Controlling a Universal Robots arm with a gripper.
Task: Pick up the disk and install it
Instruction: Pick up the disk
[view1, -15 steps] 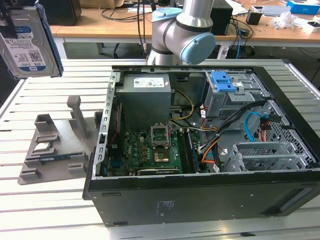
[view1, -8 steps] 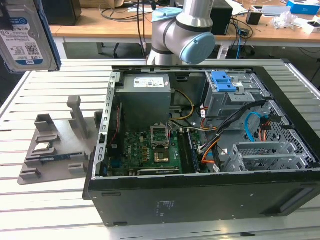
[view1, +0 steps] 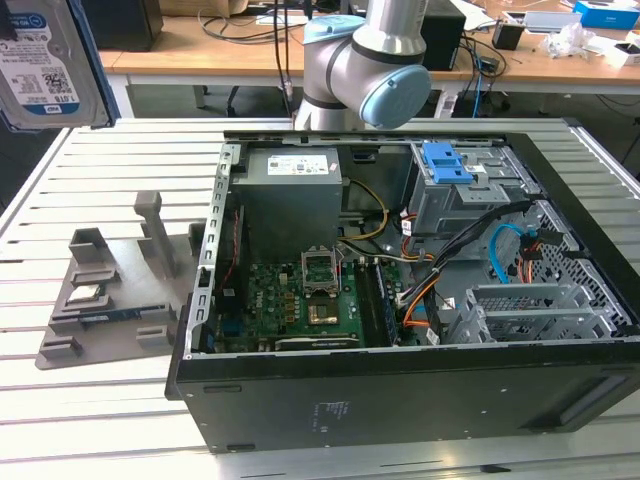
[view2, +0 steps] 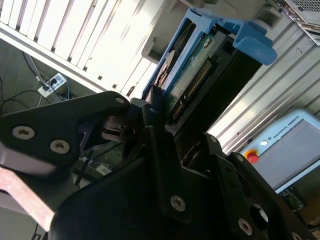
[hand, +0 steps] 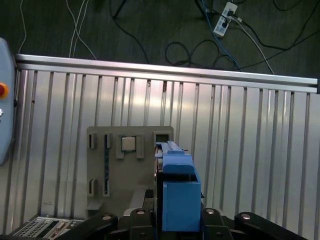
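Gripper (view2: 158, 113) pinched on the disk (view2: 199, 67) in its blue frame, disk held up above the slatted table (view1: 110, 165), at ten o'clock from the open computer case (view1: 400, 395) in the exterior view, grey stand (view1: 105, 295) at the case's nine o'clock

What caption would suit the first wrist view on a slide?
The pincer grips the disk above the grey tray on the slatted table.

The disk (hand: 177, 200) has a smooth blue plastic carrier; the table (hand: 250, 135) is ribbed, satin-finish metal.
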